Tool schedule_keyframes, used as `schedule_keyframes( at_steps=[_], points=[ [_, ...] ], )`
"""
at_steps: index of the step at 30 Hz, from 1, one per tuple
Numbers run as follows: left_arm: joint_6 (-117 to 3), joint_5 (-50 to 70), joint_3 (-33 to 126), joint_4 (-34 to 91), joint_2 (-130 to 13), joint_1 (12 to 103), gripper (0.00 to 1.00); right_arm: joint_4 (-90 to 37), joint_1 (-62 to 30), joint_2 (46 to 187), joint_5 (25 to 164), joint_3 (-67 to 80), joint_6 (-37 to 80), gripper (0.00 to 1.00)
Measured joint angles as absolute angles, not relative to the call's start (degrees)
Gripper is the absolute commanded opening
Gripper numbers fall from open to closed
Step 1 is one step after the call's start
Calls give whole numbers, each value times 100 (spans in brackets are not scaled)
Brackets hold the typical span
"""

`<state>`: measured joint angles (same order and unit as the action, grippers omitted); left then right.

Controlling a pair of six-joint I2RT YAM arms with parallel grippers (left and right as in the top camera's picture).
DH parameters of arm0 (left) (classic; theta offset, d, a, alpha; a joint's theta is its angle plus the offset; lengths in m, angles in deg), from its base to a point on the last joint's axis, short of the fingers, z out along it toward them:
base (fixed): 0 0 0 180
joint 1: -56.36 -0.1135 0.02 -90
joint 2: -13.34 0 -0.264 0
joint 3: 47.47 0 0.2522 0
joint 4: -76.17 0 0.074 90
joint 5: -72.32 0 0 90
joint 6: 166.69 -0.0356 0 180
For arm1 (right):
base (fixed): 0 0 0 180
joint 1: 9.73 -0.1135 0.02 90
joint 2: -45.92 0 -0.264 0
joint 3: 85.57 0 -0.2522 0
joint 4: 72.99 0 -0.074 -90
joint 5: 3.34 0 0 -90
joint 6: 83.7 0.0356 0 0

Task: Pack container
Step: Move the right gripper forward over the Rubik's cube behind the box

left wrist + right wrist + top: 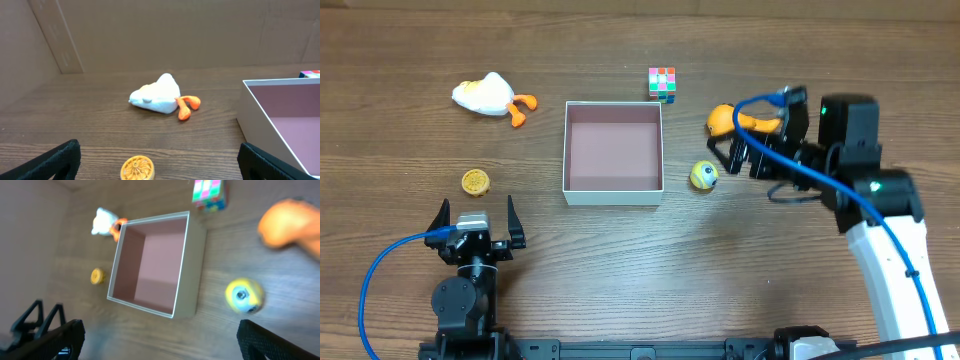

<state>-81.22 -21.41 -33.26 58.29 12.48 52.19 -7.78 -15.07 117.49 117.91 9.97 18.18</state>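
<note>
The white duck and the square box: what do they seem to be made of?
The duck looks like soft plush fabric: matte, rounded white body, floppy orange feet. The box seems thin cardboard: flat matte white walls, crisp straight edges, dusty pink inside.

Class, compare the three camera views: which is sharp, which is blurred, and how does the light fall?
Overhead: sharp and evenly lit, with only soft shadows around the container. Left wrist: the white plush duck is crisp against the wood. Right wrist: blurred throughout; the orange toy is smeared and the yellow ball is soft-edged.
</note>
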Motion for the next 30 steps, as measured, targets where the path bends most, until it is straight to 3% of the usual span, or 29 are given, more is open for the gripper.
schedule_keyframes(
  at_steps=[15, 30],
  points=[
    [-8122, -2141, -3326, 5829, 1248, 5219, 100, 107, -1603, 13762, 10280, -1125, 1549, 100],
    [-8122, -2141, -3326, 5826, 1248, 5219, 100, 601, -2902, 15519, 9319, -2797, 981, 100]
  ],
)
